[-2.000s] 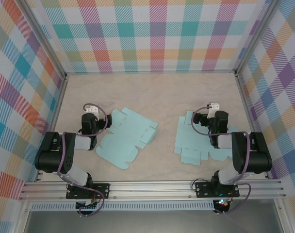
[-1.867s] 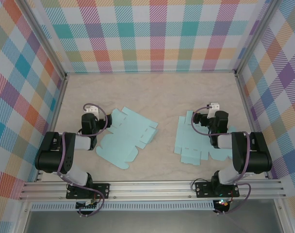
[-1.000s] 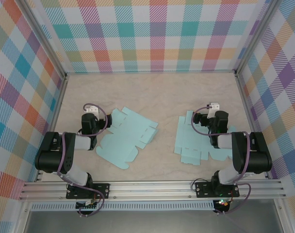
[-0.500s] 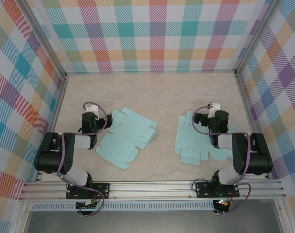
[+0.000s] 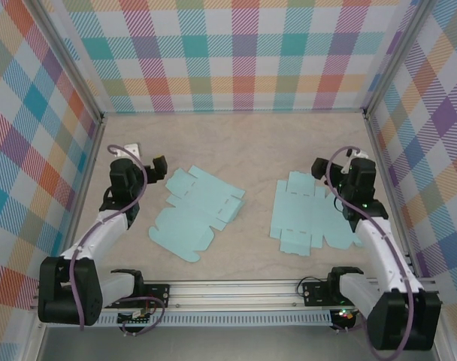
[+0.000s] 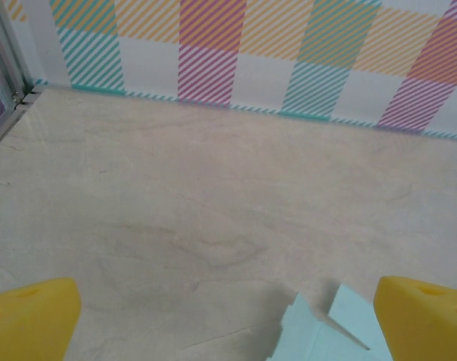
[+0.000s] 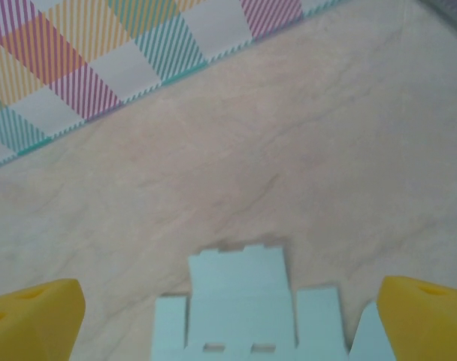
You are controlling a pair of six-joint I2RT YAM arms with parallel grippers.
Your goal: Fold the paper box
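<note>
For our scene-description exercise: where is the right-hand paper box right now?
In the top view, the right paper box lies flat on the table, right of centre, beside the right gripper, apart from the left paper box.

Light-blue paper boxes [image 5: 195,214], beige wood-grain table [image 5: 251,143], multicoloured plaid walls [image 5: 228,53].

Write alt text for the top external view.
Two unfolded light-blue paper box blanks lie flat on a wooden table: left blank by the open left pincer, right blank by the open right pincer. Neither pincer holds anything. Plaid walls enclose the table.
</note>
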